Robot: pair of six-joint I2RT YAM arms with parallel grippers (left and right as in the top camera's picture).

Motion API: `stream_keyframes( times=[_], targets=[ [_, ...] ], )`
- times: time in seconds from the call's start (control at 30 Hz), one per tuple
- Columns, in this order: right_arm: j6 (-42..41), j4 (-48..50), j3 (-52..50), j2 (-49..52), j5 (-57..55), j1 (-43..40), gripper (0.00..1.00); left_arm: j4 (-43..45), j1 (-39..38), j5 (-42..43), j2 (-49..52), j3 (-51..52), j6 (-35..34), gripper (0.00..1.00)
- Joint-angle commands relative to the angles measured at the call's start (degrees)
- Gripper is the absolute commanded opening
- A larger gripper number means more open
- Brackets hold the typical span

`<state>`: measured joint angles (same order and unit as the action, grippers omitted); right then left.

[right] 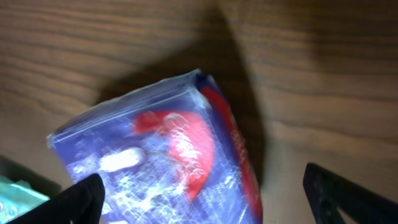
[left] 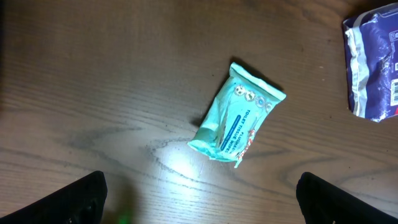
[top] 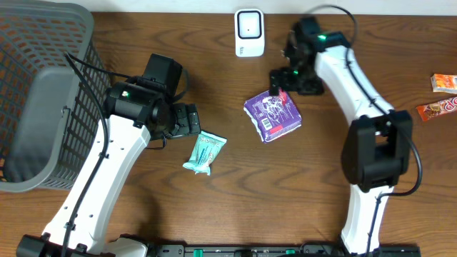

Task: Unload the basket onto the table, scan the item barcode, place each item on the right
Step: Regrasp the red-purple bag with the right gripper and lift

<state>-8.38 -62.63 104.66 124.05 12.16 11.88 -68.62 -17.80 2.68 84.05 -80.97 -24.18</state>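
Note:
A purple packet (top: 273, 114) with red print lies mid-table, and its barcode edge shows in the left wrist view (left: 373, 68). My right gripper (top: 280, 86) hangs open just over the packet's far end. In the right wrist view the packet (right: 168, 162) fills the space between the wide-apart fingers (right: 84, 199), with a gap to the right-hand one. A teal tissue pack (top: 205, 152) lies left of it, also seen by the left wrist camera (left: 236, 115). My left gripper (top: 191, 120) stands open above the bare table beside that pack. The white scanner (top: 249, 32) stands at the back edge.
A grey mesh basket (top: 43, 93) fills the left side of the table. Two orange snack packs (top: 444, 82) (top: 437, 108) lie at the far right edge.

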Motion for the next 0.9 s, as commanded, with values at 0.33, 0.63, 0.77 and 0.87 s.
stream_keyframes(
  times=[0.33,0.63,0.77,0.87],
  targets=[
    [5.2,20.6,-22.6,0.0,33.0,-8.2,0.47,-0.2,-0.2,-0.5,0.2,0.3,0.3,0.98],
    [1.7,14.1,-14.5,-2.3,29.4,-8.5,0.01,-0.2,-0.2,-0.5,0.2,0.3,0.3,0.98],
    [-3.9,5.2,-5.4,-6.3,6.6,-7.0,0.01,-0.2,-0.2,-0.5,0.2,0.3,0.3,0.98],
    [-11.0,-0.8,-1.2,-9.5,-20.6,-3.7,0.01,-0.2,-0.2,-0.5,0.2,0.3,0.3,0.98]
  ],
)
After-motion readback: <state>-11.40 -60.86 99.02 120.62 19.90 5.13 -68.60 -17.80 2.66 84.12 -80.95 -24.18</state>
